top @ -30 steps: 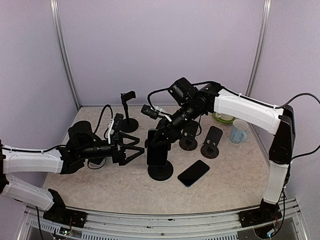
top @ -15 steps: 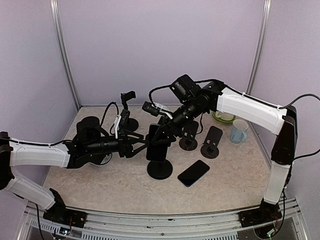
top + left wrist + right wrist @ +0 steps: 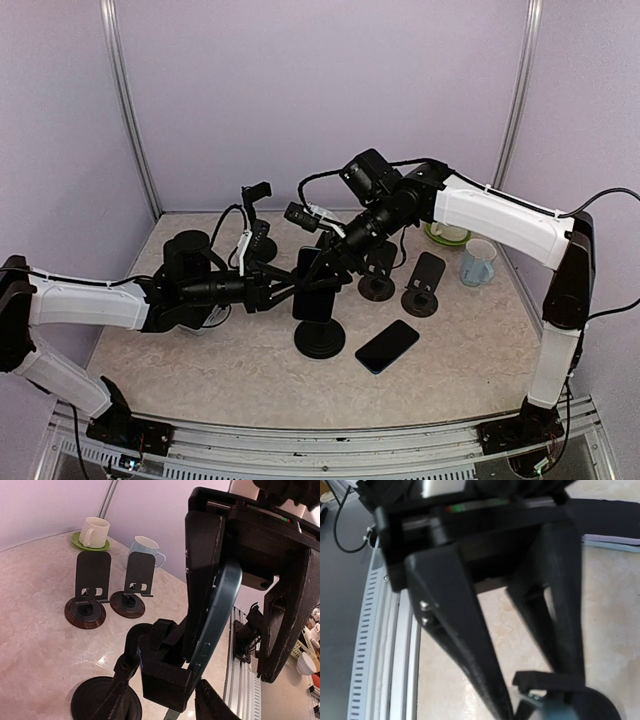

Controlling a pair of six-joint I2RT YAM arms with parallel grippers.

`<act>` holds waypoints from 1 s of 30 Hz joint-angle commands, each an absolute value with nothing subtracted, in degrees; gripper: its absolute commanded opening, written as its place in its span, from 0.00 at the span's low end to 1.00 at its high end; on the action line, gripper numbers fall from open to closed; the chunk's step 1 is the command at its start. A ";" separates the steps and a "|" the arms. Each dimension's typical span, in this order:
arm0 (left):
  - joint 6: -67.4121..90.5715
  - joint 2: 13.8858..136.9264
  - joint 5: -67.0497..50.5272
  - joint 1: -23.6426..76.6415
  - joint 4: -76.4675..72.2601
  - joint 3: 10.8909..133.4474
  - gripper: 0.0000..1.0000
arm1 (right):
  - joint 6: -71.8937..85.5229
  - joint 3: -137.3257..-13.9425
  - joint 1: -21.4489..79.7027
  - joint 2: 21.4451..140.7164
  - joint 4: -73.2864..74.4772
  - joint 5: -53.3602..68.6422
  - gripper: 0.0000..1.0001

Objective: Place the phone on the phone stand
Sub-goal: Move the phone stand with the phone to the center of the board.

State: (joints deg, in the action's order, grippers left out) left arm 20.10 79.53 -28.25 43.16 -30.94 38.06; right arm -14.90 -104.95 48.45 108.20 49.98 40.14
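Observation:
A dark teal phone (image 3: 313, 290) (image 3: 217, 615) stands upright in the cradle of the black round-based phone stand (image 3: 321, 340) (image 3: 175, 677). From the left, my left gripper (image 3: 283, 292) (image 3: 169, 662) has its fingers closed against both sides of the cradle's lower part, one finger (image 3: 212, 702) touching the phone's bottom edge. My right gripper (image 3: 328, 268) (image 3: 537, 695) hangs over the phone's top. It is open, its fingers (image 3: 272, 630) apart from the phone. The phone's top edge (image 3: 547, 707) shows between its tips.
A second phone (image 3: 387, 346) lies flat, right of the stand's base. Two small folding stands (image 3: 378, 275) (image 3: 425, 283) sit behind it. A light-blue mug (image 3: 478, 262) and a white cup on a green saucer (image 3: 447, 235) are at the back right, and a tall clamp stand (image 3: 257, 215) at the back.
My left gripper slid right up to the stand and its jaws narrowed onto the cradle. The right gripper's jaws widened off the phone's top.

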 commanded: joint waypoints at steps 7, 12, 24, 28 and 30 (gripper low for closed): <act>20.87 80.69 -31.83 42.90 -35.26 39.10 0.05 | -13.01 -101.76 45.58 110.75 53.58 34.45 0.58; 20.83 79.71 -32.74 42.97 -36.31 37.68 0.02 | -12.31 -101.60 44.67 110.52 52.44 35.41 0.61; 22.40 79.10 -35.41 43.07 -36.91 37.00 0.02 | -13.05 -101.43 44.38 109.05 51.30 38.52 0.67; 22.84 78.78 -35.72 43.07 -36.91 36.93 0.14 | -13.94 -101.29 44.37 109.16 51.51 39.39 0.66; 22.85 78.53 -35.58 43.07 -36.87 36.91 0.20 | -14.04 -101.21 44.27 109.57 51.87 39.06 0.64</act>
State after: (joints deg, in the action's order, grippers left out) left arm 22.61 80.27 -30.24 42.76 -33.69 37.65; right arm -13.06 -103.50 46.96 107.66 47.83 44.91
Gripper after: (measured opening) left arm 0.170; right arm 0.654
